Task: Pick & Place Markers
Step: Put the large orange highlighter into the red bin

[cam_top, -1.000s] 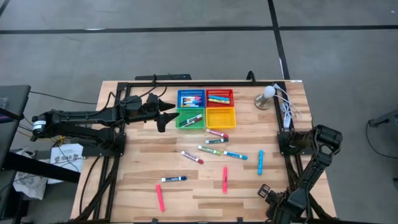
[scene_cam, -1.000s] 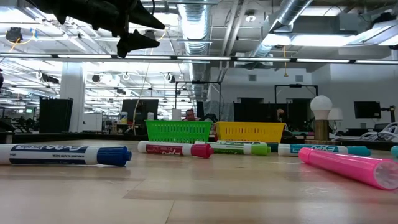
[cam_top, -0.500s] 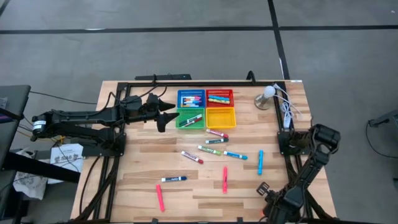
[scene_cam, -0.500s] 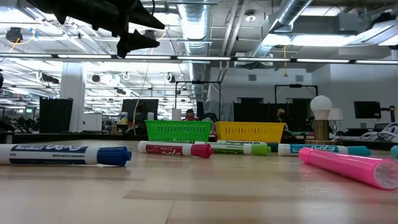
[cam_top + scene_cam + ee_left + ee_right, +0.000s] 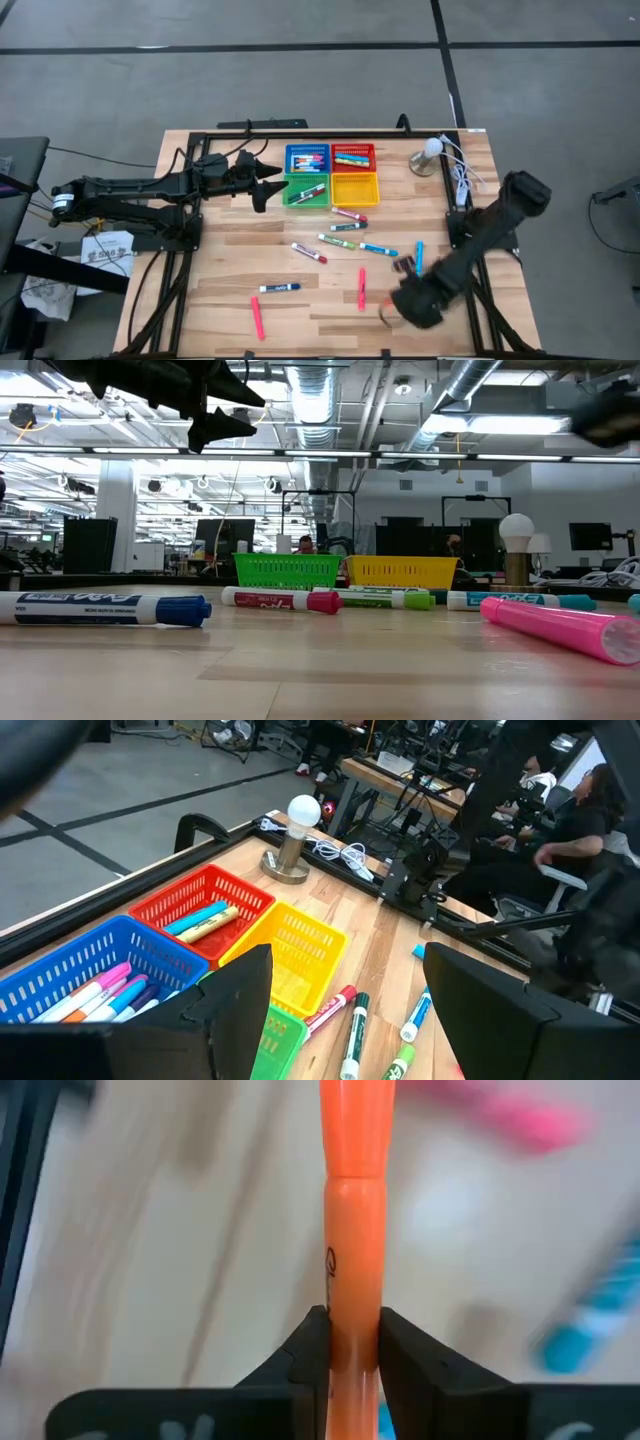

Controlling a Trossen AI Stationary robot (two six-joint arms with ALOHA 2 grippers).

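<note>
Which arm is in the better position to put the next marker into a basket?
The right. Its gripper is already shut on an orange marker above the table. The left gripper hangs open and empty beside the green basket.

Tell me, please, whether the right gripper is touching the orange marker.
Touching. The right wrist view shows the right gripper shut on the orange marker, with both jaws pressed against its barrel and no gap on either side.

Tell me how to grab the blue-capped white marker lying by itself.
Mid-barrel on the blue-capped marker, from straight above, fingers across its thin width: it lies flat with bare table around. Left gripper is open; right gripper holds an orange marker.
</note>
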